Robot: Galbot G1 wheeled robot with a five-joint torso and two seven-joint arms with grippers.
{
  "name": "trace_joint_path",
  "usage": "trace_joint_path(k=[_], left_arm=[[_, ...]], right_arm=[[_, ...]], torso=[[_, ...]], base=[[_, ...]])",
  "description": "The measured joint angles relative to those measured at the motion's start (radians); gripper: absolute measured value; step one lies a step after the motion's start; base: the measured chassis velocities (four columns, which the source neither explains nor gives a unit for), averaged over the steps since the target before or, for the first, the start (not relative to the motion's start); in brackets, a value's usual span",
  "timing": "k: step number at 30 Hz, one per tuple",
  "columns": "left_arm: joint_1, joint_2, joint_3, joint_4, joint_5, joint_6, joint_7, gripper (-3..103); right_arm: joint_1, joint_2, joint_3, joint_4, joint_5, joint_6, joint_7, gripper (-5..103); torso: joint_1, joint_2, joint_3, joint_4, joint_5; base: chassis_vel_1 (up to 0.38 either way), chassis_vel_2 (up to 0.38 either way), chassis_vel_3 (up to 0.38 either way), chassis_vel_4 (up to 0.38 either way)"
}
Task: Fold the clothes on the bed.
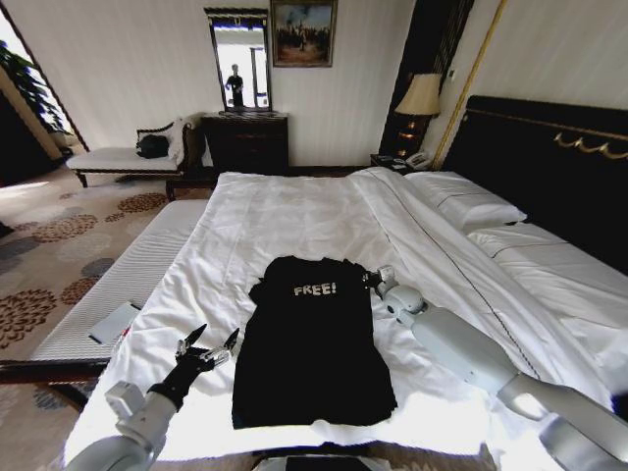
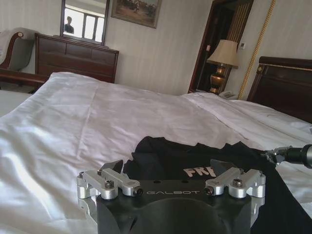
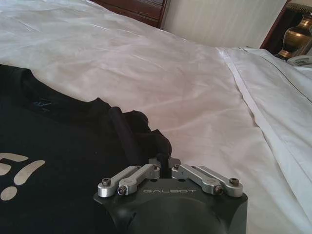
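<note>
One black T-shirt flat on bed; right gripper fingers pinching its shoulder fabric; left gripper fingers spread, beside its side edge.

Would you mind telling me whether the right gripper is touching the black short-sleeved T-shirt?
Touching. In the right wrist view the right gripper is shut on a bunched fold at the shoulder edge of the black T-shirt; the head view agrees.

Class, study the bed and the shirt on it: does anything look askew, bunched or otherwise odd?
Yes. The black short-sleeved T-shirt lies flat on the white-duveted bed except its shoulder by the right end effector, where the fabric is bunched and pinched. The left end effector hovers open beside the shirt.
</note>
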Motion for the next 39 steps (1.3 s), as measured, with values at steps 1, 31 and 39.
trace_joint_path(k=[1,31,39], left_arm=[[0.002,0.0,-0.002,0.0,0.0,-0.001,0.0,100],[0.003,-0.002,-0.005,0.015,-0.003,-0.002,0.0,100],[0.004,0.002,-0.009,0.018,-0.004,-0.003,0.0,100]], right_arm=[[-0.003,0.002,-0.001,-0.002,-0.003,0.004,-0.005,5],[0.152,0.047,-0.076,-0.095,0.176,-0.132,-0.09,100],[0.177,0.079,-0.094,-0.179,0.132,-0.109,-0.124,99]], torso=[[0.0,0.0,0.0,0.0,0.0],[0.0,0.0,0.0,0.0,0.0001],[0.0,0.0,0.0,0.0,0.0]], base=[[0.0,0.0,0.0,0.0],[0.0,0.0,0.0,0.0],[0.0,0.0,0.0,0.0]])
